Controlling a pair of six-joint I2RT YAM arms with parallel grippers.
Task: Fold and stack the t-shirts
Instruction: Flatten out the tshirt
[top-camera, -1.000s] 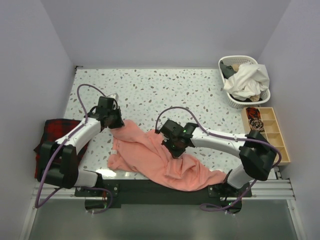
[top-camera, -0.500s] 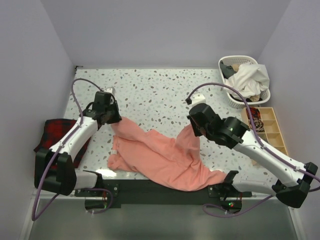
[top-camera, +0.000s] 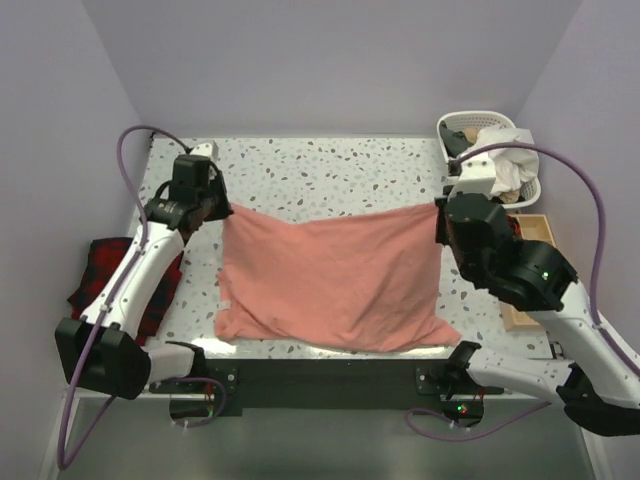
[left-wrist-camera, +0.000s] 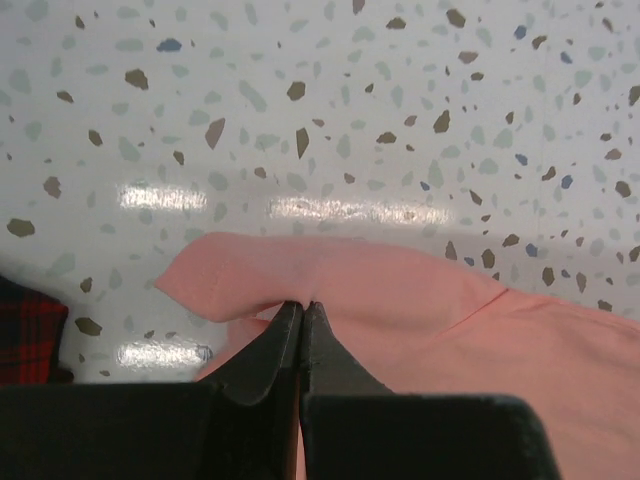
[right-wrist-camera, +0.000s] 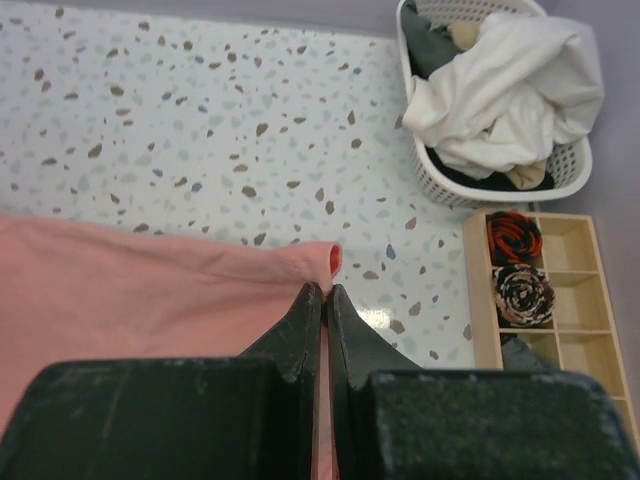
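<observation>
Top external: t-shirt (top-camera: 330, 280) held up by its far edge mid-surface (top-camera: 330, 165), near hem at the front edge. Left claw (top-camera: 221, 212) clenched on its far-left corner, right claw (top-camera: 440, 206) clenched on its far-right corner. Plaid cloth (top-camera: 100, 262) under the left arm. Laundry basket (top-camera: 478, 206) and tray (right-wrist-camera: 572, 247) beside the right arm.

The t-shirt (top-camera: 330, 280) is held up by its far edge over the middle of the table (top-camera: 330, 165), reaching its near edge. The left gripper (top-camera: 222, 211) pinches the shirt's far left corner and the right gripper (top-camera: 440, 206) its far right corner. A cloth (top-camera: 105, 262) lies at the table's left edge, left of the shirt. A basket (top-camera: 478, 114) holding clothes (top-camera: 500, 160) stands in the far right corner, with a compartment tray (top-camera: 548, 262) just on its near side.
</observation>
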